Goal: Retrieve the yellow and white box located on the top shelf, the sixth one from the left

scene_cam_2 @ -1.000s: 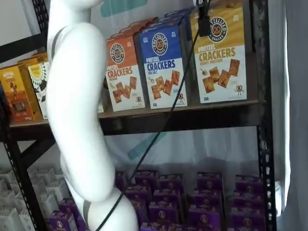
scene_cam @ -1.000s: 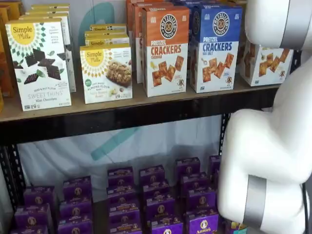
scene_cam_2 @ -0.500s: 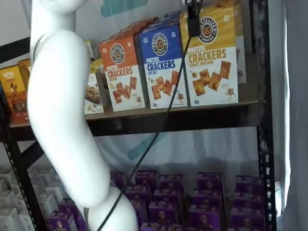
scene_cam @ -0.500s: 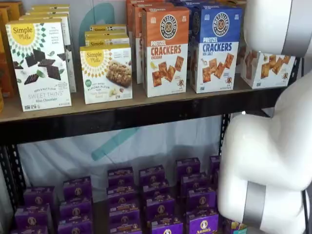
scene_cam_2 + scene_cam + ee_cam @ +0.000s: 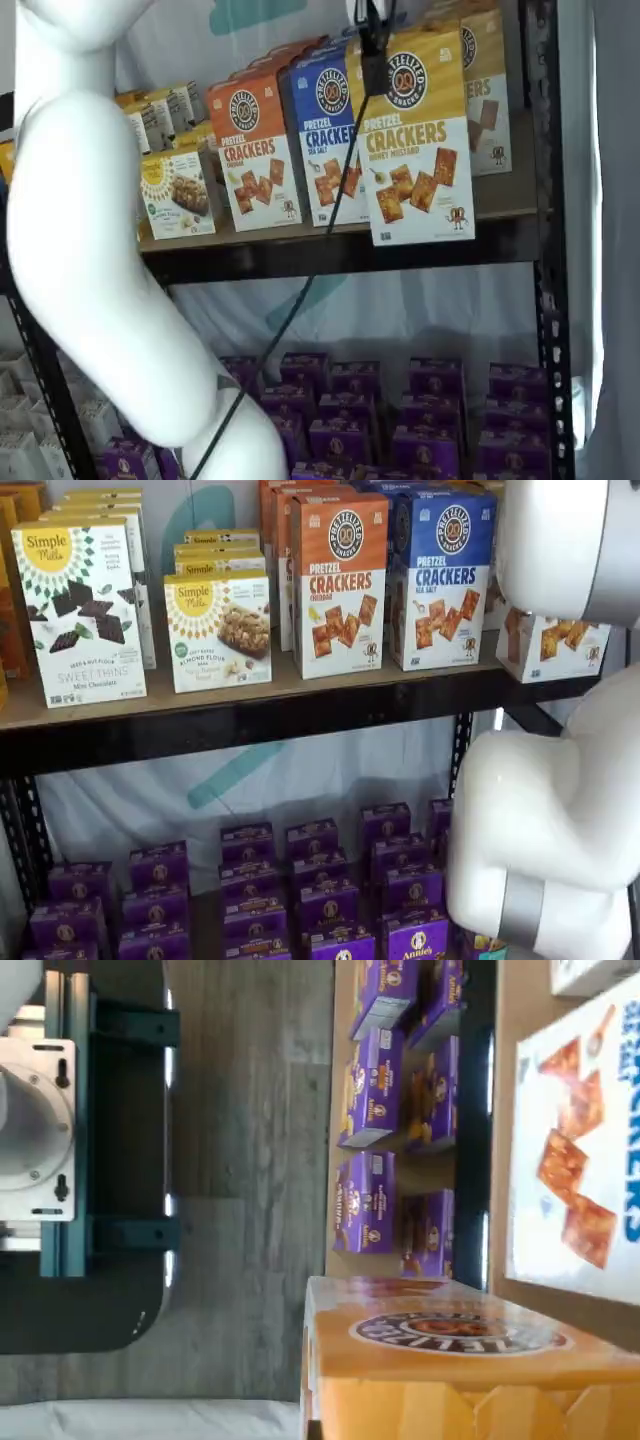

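The end effector [image 5: 371,45] is gripping the top of the yellow and white box [image 5: 415,140], which is hanging upright directly beneath it, its base overlapping the front rail of the top shelf [image 5: 330,250]. Its label is reading "Pretzel Crackers, Honey Mustard"; blue [image 5: 330,135] and orange boxes [image 5: 250,150] are standing behind.

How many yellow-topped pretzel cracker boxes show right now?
2. One yellow and white box hangs in front of the top shelf rail; a second box stands behind it on the board. More may be hidden.
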Tool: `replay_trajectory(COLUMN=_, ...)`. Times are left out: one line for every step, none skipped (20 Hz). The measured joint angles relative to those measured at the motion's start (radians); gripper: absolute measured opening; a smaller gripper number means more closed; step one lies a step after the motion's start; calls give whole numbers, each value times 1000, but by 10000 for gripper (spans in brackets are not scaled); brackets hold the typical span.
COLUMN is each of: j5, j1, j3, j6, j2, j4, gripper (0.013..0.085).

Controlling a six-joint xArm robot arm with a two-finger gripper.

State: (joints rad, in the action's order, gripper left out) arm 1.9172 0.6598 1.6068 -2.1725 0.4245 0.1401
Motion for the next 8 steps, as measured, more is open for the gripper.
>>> replay_trajectory(j5=4, j1=-2, j3=-13, j6=2, j2=12, j4=-3, gripper=570)
replay_trajectory(j5=6, j1=-4, j3=-22, j6=3, j2=22, j4=-4, gripper=570)
replay_trajectory(j5=8, j1=-6, j3=-31, j6=4, j2=31, j4=-6, gripper=570)
replay_trajectory(j5=12, j1=-8, j3=-39, j6=5, j2=39, j4=-9, gripper=570)
replay_trajectory(j5=17, j1=-12, j3=-49, j6=7, j2=49, j4=-13, gripper=570)
replay_trajectory(j5=20, j1=-16, j3=-59, j6=10, j2=58, j4=-18, gripper=570)
replay_trajectory(j5=22, j1=-20, j3=-67, j6=12, j2=65, j4=-24, gripper=570)
replay_trajectory(j5=23, j1=-25, j3=-75, j6=14, j2=71, j4=-28, gripper=570)
